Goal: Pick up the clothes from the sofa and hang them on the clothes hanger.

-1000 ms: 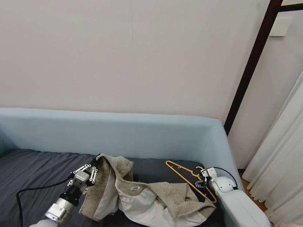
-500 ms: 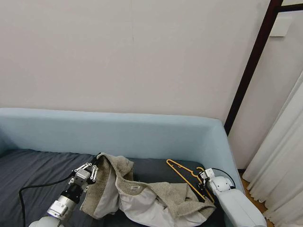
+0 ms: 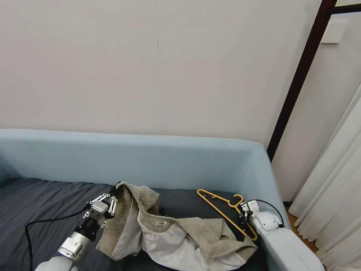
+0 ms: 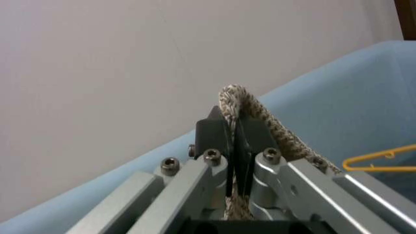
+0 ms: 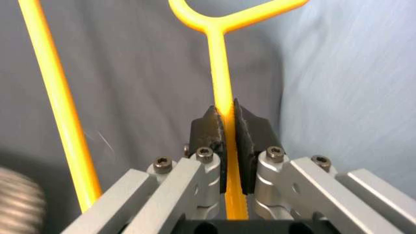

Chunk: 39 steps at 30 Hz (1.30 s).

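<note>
- The clothes (image 3: 169, 234) are one crumpled garment, speckled beige-brown knit outside and smooth pale lining inside. It lies in a heap on the dark grey seat cushion (image 3: 45, 197) of the sofa (image 3: 169, 161), spread between the two grippers.
- The left gripper (image 3: 107, 204) has its jaws pressed together on the knit edge. A fold of the fabric arches up past the fingertips, and the rest drapes down and away towards the other arm.
- The hanger (image 3: 223, 209) is thin orange plastic. The right gripper (image 3: 243, 213) pinches one of its shoulder bars near the neck, with the hook just ahead of the fingertips and the long bottom bar running alongside the jaws over the dark cushion. Whether the hanger touches the cushion cannot be told.
- The garment's far end lies just beside the hanger, close to the right jaws.
- The pale blue backrest (image 3: 141, 158) rises beyond both grippers, and the armrest (image 3: 256, 175) stands just beside the right jaws on their outer side.
- Bare cushion stretches outward from the left jaws, crossed by a black cable (image 3: 39, 226).
- Above both grippers is plain wall (image 3: 141, 68). Past the armrest stand a dark post (image 3: 299, 73) and a white curtain (image 3: 338, 186).
</note>
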Available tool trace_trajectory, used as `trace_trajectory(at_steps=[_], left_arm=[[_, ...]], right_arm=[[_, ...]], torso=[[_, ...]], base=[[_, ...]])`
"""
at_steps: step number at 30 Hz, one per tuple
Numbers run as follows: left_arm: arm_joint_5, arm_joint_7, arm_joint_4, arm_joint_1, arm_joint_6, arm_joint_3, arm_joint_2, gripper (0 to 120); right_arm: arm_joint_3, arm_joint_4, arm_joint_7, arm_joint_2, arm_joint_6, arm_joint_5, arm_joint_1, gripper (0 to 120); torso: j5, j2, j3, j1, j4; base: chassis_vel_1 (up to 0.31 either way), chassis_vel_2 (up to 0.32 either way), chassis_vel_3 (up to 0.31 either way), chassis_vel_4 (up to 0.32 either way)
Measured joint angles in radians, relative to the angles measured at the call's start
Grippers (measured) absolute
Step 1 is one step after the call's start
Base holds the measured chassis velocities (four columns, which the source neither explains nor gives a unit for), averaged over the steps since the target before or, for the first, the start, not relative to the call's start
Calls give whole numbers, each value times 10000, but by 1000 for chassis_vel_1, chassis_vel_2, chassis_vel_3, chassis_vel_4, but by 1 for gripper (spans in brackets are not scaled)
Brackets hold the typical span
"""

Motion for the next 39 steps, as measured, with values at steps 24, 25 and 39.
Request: trace_trajectory(at_steps=[24,25,39], left_arm=[[-2543,-881,-425,69,1178,5,484,0],[-2617,-930,-464,70,1232,14,469,0],[-2747,-1230,-1004,274,1822,128,84,0]], right_arm=[[152,8552,3452,-3157,5732,-7993,-4611,4],[115,8788,3532,-3227,5579,-8198,-4733,4],[-984,10549,4248,-3631,4162,-9465,-6329,4]], torso=[[0,1,-2,-2,1],[-2,1,-2,-2,1],[0,1,-2,-2,0]], base=[[0,0,0,0],[0,0,0,0],[0,0,0,0]])
